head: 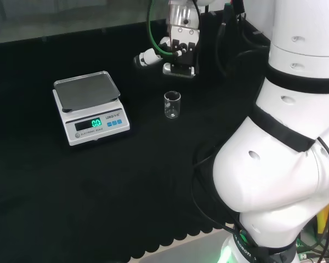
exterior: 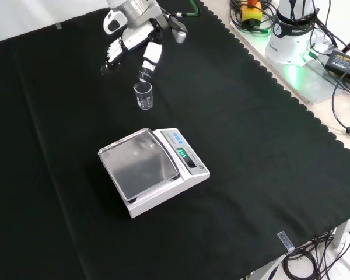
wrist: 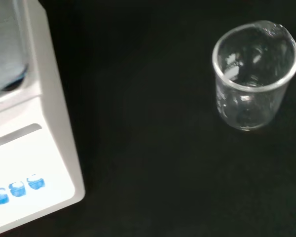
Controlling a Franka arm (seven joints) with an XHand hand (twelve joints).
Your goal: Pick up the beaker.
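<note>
A small clear glass beaker (head: 172,105) stands upright on the black cloth, empty as far as I can see. In the front view the beaker (exterior: 143,95) is just below the hand (exterior: 131,39), whose fingers hang relaxed and spread above it without touching. In the head view the hand (head: 181,46) hovers behind the beaker, apart from it. The wrist view looks down on the beaker (wrist: 251,79) with its open mouth and small spout.
A white digital scale (head: 88,107) with a steel pan stands left of the beaker in the head view, and nearer the camera as the scale (exterior: 153,168) in the front view. Its white body (wrist: 24,148) fills one side of the wrist view. Cables and the arm's base (exterior: 291,35) lie beyond the cloth's scalloped edge.
</note>
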